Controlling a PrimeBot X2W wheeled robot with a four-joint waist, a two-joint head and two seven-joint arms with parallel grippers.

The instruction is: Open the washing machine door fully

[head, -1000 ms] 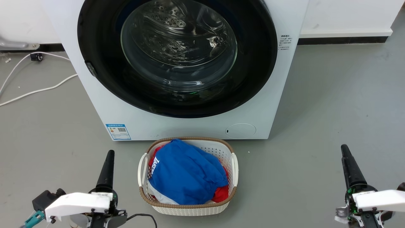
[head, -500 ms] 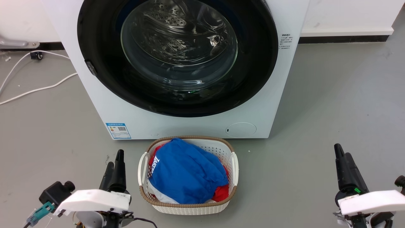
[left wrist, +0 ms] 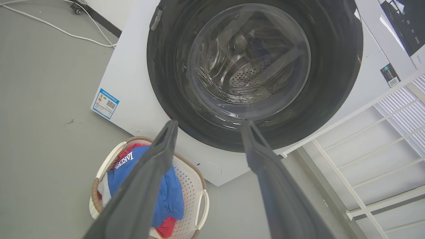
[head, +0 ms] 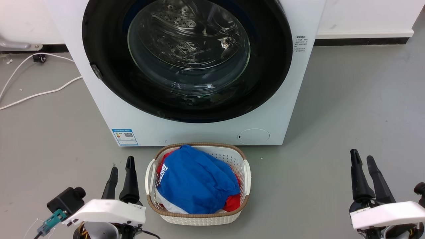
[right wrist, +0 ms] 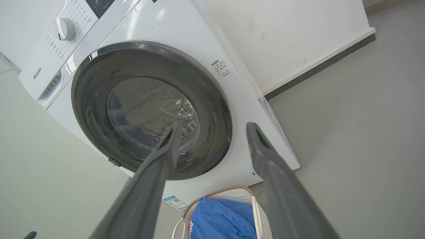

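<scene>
Left fingers (head: 129, 182) and right fingers (head: 357, 177) are spread, holding nothing, well apart from the washing machine door (head: 265, 66).

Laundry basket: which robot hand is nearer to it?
Left. The left hand is close beside the left handle of the laundry basket; the right hand is far off to its right.

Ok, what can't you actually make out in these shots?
Top of the washing machine door, head view: cut off by the top edge.
Print on the label right of it, head view: too small.
Laundry under the blue garment in the basket, head view: covered by it.
</scene>
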